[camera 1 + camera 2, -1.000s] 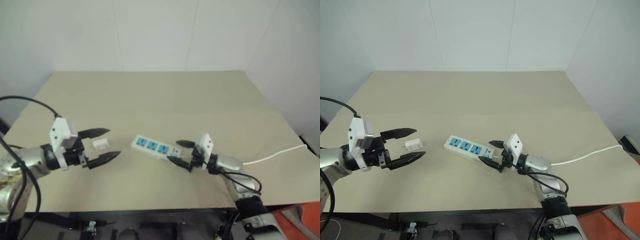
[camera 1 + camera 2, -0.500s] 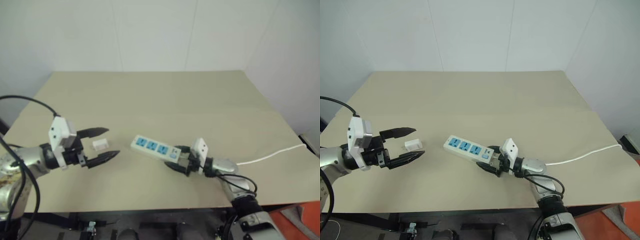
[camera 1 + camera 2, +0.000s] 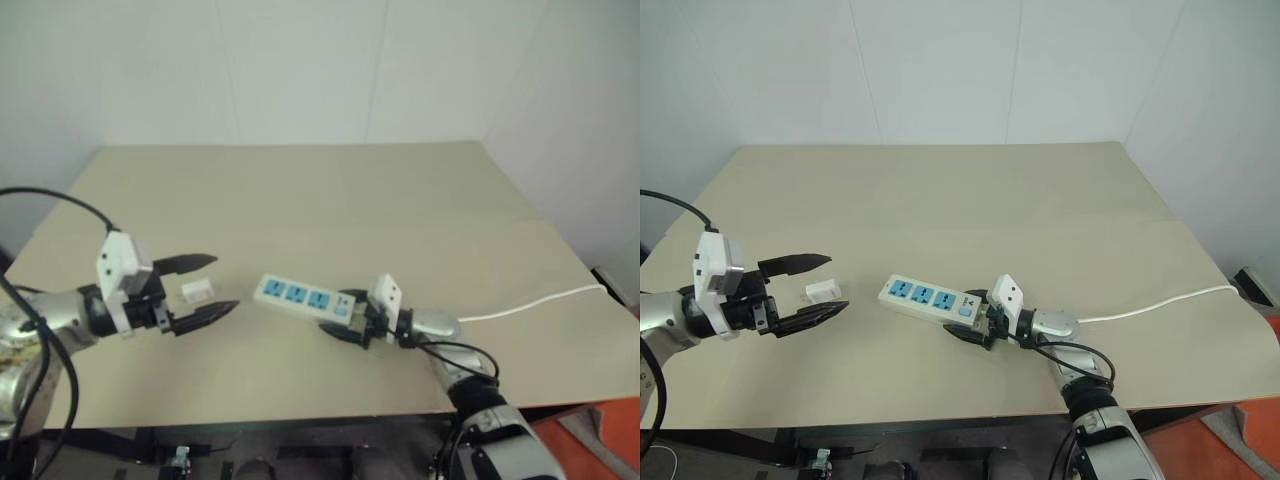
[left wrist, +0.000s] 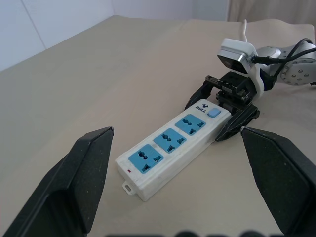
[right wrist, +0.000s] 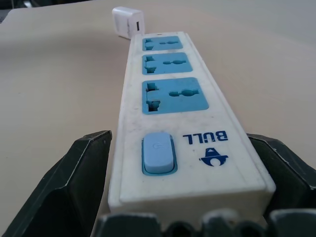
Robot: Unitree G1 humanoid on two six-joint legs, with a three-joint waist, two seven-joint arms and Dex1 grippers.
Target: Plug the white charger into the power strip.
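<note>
The white charger (image 3: 197,290) lies on the table at the left. Seen from the head, it sits in the gap between the open fingers of my left gripper (image 3: 225,283), which points right toward the power strip (image 3: 303,298). The strip is a white bar with three blue sockets, lying at the table's near middle. My right gripper (image 3: 335,312) points left and stands open. Its fingers (image 5: 74,182) flank the strip's switch end (image 5: 158,153). I cannot tell whether they touch it. In the right wrist view the charger (image 5: 127,22) stands just beyond the strip's far end.
The strip's thin white cable (image 3: 540,300) runs right to the table's edge. The beige table (image 3: 300,190) reaches back to a white wall. Its front edge lies close below both grippers.
My right gripper has moved left and down until its open fingers took in the strip's switch end. The strip has shifted slightly left. The left gripper and the charger kept still.
</note>
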